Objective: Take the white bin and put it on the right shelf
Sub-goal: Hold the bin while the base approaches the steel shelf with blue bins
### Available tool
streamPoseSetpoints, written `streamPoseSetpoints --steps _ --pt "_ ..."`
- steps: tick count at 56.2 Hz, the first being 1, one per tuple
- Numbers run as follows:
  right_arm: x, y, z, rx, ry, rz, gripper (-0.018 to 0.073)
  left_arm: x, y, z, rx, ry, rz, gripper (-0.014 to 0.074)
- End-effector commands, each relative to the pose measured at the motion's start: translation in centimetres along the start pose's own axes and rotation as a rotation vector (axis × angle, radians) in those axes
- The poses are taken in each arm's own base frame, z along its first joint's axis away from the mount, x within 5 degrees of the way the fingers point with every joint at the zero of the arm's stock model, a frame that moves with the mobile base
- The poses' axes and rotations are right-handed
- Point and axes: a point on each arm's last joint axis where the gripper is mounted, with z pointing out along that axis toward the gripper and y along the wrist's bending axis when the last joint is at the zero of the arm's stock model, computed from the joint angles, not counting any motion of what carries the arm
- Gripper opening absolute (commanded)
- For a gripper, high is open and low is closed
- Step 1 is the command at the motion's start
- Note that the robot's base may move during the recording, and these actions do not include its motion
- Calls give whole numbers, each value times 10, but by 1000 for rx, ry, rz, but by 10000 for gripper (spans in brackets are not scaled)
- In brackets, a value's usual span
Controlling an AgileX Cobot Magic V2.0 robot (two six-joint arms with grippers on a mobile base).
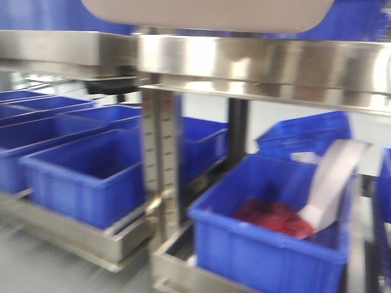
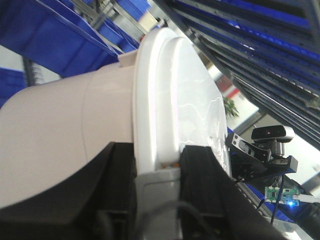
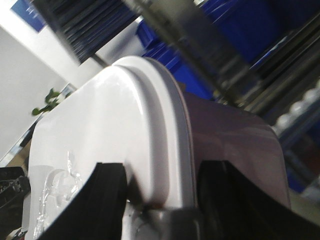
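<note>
The white bin (image 1: pixel 208 15) hangs at the top of the front view, its pale underside just above the shiny steel rail of the right shelf (image 1: pixel 263 64). In the left wrist view the bin (image 2: pixel 165 90) fills the frame, pinkish wall to the left and glossy inside to the right. My left gripper (image 2: pixel 159 152) is shut on the bin's rim, one black finger on each side by a grey handle piece. The right wrist view shows the same bin (image 3: pixel 125 125) from the other end, with my right gripper (image 3: pixel 162 172) shut on its rim.
Several blue crates (image 1: pixel 91 177) stand on the lower shelves. One crate (image 1: pixel 269 244) holds something red and a white strip. A perforated metal upright (image 1: pixel 160 159) runs down the middle. More rack rails and blue crates (image 3: pixel 250 30) lie behind the bin.
</note>
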Motion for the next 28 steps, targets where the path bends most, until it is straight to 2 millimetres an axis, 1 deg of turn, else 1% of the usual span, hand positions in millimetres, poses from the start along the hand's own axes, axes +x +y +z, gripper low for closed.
streamPoseSetpoints --steps 1,28 --pt "0 42 -5 -212 29 -19 69 8 -55 -2 326 118 60 -127" --pt "0 42 -5 -212 28 -19 69 8 -55 -2 326 118 60 -127"
